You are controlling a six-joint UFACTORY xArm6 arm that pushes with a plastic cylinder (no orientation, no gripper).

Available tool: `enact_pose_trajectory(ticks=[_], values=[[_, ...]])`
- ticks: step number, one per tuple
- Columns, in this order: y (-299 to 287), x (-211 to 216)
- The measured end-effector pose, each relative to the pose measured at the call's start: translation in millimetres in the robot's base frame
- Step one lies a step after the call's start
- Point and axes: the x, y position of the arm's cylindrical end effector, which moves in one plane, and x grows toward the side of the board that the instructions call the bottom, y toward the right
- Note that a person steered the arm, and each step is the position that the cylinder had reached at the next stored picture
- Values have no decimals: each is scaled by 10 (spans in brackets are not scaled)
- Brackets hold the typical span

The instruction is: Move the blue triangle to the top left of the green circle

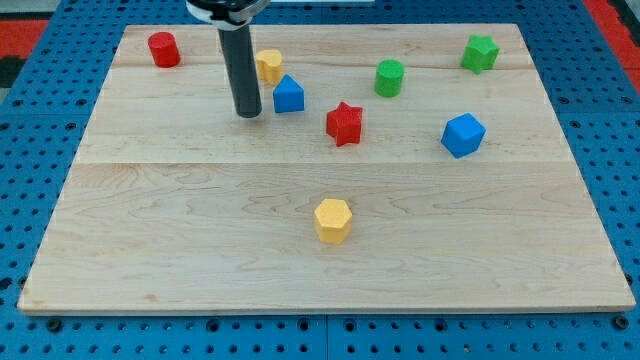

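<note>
Camera view: yellow block (268,65) partly behind rod (241,70).

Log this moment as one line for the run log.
tip: just left of blue triangle block, small gap | green cylinder block: to triangle's right, apart | yellow block: behind triangle | step: push not finished

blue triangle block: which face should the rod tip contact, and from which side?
No grip, only a push. Contact the blue triangle block on its face toward the view's left, where my tip already sits, and push toward the view's right, to the green cylinder. Aim slightly upward; the yellow block sits close at its upper left.
</note>
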Motion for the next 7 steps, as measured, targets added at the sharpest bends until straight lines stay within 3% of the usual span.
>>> enact_pose_trajectory(ticks=[1,5,7], values=[[529,-177],[1072,-96],[892,-254]])
